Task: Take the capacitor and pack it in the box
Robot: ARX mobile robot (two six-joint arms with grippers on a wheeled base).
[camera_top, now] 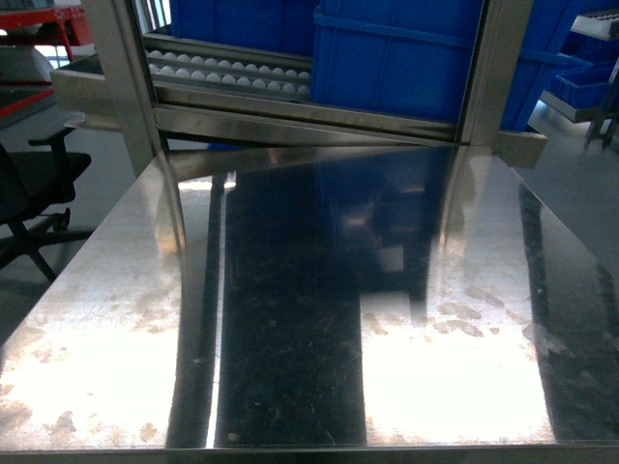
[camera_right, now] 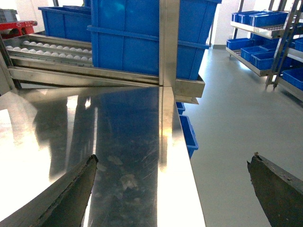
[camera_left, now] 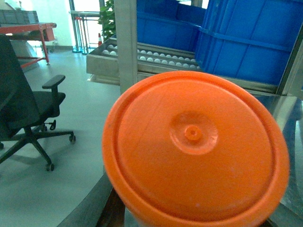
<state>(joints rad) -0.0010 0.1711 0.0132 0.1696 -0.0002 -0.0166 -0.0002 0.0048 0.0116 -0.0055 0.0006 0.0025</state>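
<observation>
Two dark fingers (camera_right: 71,194) of the right end effector (camera_right: 173,189) stand wide apart above the steel worktop (camera_top: 290,367). An orange lid (camera_left: 194,146) fills the left wrist view, held by the left end effector. No capacitor shows on the worktop. Blue bins (camera_top: 397,58) sit behind.

Right pincer (camera_right: 173,189) jaws spread wide apart; left pincer holding the orange-lidded item.
</observation>
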